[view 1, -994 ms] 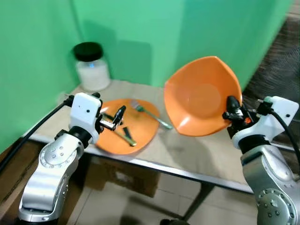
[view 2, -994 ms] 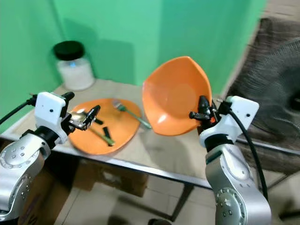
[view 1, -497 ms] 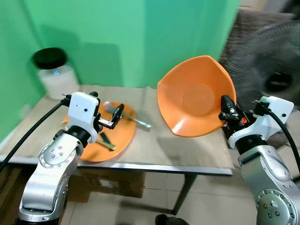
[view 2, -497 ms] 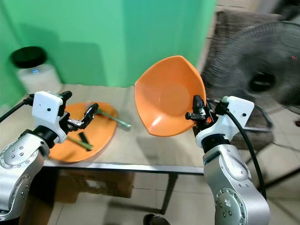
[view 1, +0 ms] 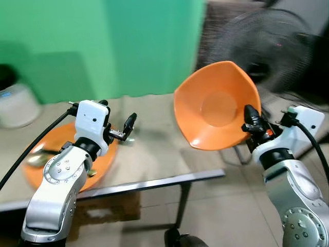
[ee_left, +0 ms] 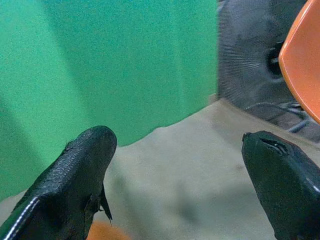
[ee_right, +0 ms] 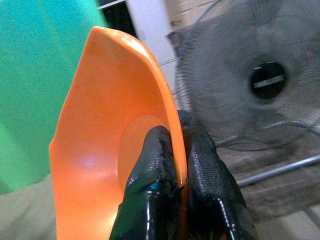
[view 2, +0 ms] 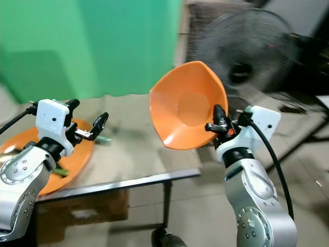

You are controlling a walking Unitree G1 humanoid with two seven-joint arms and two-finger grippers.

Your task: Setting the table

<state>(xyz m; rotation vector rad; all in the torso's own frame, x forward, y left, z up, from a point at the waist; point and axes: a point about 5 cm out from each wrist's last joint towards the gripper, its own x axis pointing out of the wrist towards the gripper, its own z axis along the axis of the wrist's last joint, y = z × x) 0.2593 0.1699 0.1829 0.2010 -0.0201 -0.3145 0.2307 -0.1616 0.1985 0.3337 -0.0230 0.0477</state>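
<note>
Orange bowl (view 1: 218, 110) pinched by its rim in right tool (view 1: 250, 123), tilted for carrying; left tool (view 1: 128, 128) spread, holding nothing above desk (view 1: 154, 159).

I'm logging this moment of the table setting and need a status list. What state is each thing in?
Right gripper: shut on the orange bowl's rim.
Orange bowl: lifted, tilted on edge, empty.
Left gripper: open, holding nothing, over the table.
Orange plate: flat on the table.
</note>
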